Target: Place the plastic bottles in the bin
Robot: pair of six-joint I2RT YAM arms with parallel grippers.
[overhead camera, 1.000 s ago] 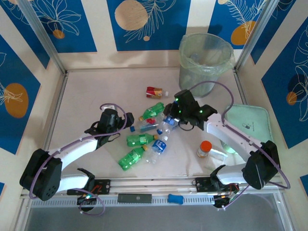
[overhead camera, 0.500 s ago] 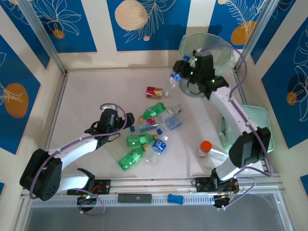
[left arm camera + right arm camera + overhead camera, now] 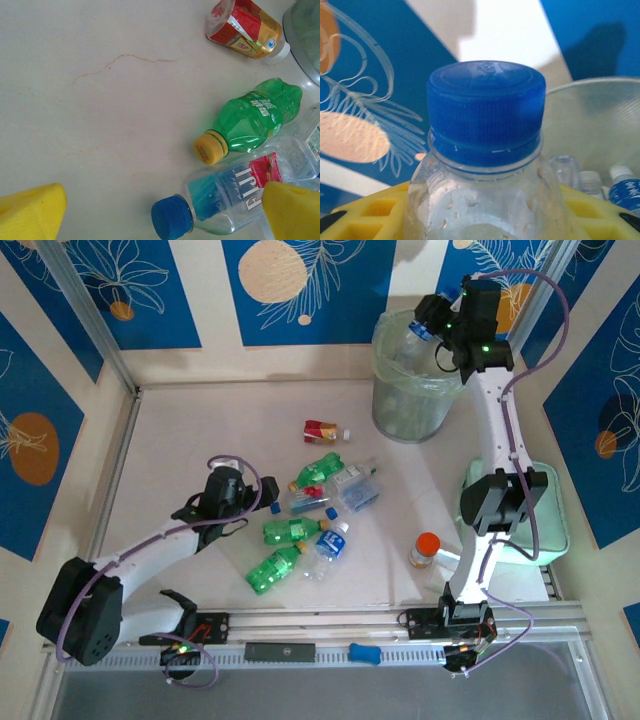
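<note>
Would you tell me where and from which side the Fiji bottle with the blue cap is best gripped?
I would grip the Fiji bottle across its clear shoulder, just behind the blue cap, coming straight down from above. It lies flat on its side on the table, and that cap end juts free, whereas the green bottle lies close beside its label end.

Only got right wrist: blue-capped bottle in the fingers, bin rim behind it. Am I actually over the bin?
Observer: Yes. From the top camera, the blue-capped bottle in the right fingers hangs above the bin opening, inside its rim.
Operator: Left arm?
Observer: Left fingers are open, low over the table, with a Fiji bottle lying by one of them.
</note>
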